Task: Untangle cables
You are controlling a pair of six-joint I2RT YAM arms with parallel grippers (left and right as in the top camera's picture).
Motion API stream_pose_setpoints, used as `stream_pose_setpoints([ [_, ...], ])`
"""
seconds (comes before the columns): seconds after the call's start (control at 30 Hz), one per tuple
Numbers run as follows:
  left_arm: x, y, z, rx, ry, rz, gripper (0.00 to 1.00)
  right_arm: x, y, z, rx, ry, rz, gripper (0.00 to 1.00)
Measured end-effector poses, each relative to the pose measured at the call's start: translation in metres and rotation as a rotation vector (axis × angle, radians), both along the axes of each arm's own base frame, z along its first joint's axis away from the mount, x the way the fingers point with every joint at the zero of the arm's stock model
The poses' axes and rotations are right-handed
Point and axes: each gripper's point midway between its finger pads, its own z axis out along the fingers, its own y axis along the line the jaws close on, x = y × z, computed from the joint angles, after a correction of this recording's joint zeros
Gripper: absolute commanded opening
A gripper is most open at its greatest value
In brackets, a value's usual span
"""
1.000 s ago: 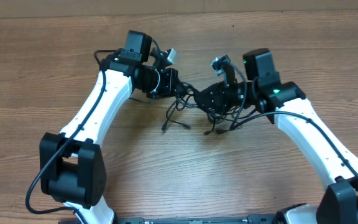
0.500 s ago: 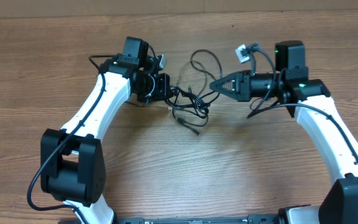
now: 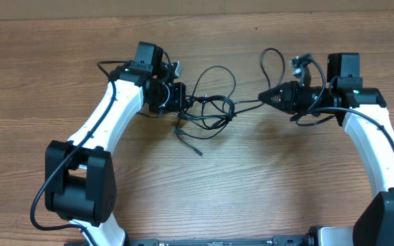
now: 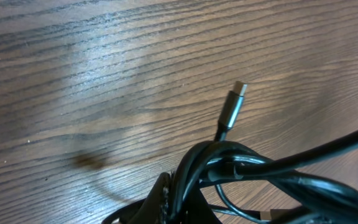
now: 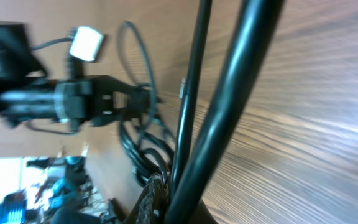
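Black cables: one tangle of thin cords, lying between the two sets of fingertips. How many separate cords make it up cannot be counted.
Left gripper: fingers closed on the left side of the tangle. Its wrist view shows several strands bunched together right at the fingertips.
Right gripper: fingers pinched to a point on two strands. Those strands run straight and taut from the tip back to the tangle.
Loops: two large ones show from overhead. One arcs out on the far side of the tangle, just past the left fingertips. The other curls up behind the right fingertips, beside the wrist. Smaller loops crowd the knot, too close together to count.
Tail: one loose end, leaving the tangle just below the left fingertips and lying flat on the wood, slanting toward the near edge.
Plug: one, seen clearly in the left wrist view. It has a grey barrel and a small metal tip, and it points away ahead of the left fingers at a tilt over bare wood. Whether it touches the wood cannot be told.
Right wrist view: two cords cross close to the lens, one looking thick and one thin, both blurred. They lead up from the right fingers toward the lens; the left gripper faces them from across the tangle.
Table: one, brown wood grain.
Arms: two, white with black joints, one on each side of the tangle.
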Motion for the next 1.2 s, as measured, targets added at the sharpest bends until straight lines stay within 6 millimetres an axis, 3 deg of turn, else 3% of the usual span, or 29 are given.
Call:
stream_pose_setpoints([
  [0.3,-0.002,-0.003,0.000,-0.016,-0.007,-0.033,0.04,-0.007,-0.032,-0.033,-0.222,0.113,-0.120,0.08],
  [0.33,-0.003,-0.004,0.000,-0.021,-0.008,-0.044,0.04,-0.007,-0.036,-0.036,-0.245,0.122,-0.138,0.13],
  [0.47,-0.002,-0.001,-0.001,-0.032,-0.026,-0.086,0.04,-0.004,-0.057,-0.042,-0.307,0.155,-0.222,0.52],
  [0.57,-0.005,-0.005,0.001,-0.078,-0.036,-0.136,0.04,-0.006,-0.064,-0.045,-0.324,0.177,-0.251,0.63],
  [1.0,-0.015,-0.032,0.015,-0.195,-0.080,-0.263,0.04,-0.021,-0.031,-0.032,-0.149,0.267,-0.199,0.68],
  [1.07,-0.017,-0.039,0.018,-0.218,-0.085,-0.282,0.04,-0.022,-0.025,-0.031,-0.124,0.304,-0.214,0.74],
  [1.2,-0.022,-0.054,0.029,-0.307,-0.094,-0.321,0.04,-0.022,-0.012,-0.029,-0.091,0.348,-0.237,0.76],
])
